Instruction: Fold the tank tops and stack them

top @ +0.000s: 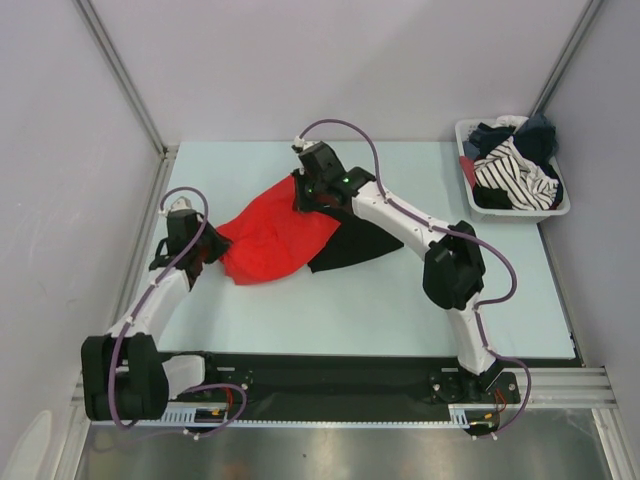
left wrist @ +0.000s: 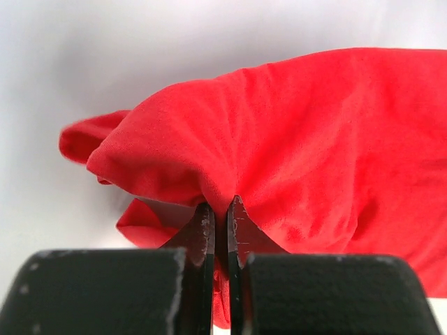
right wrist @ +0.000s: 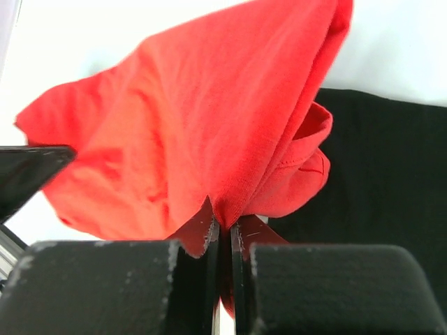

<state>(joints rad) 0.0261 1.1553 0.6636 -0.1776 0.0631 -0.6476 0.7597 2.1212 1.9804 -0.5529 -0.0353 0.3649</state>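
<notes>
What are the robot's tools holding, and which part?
Both pinch the red tank top: the left tool grips a bunched fold at its left end, the right tool a fold at its far end.

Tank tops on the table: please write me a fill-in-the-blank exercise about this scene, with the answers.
The left end effector and the right end effector each grip the ____ tank top.
The black tank top lies partly ____ the red one.
The white basket stands at the far ____ corner of the table.
Answers: red, under, right.
</notes>
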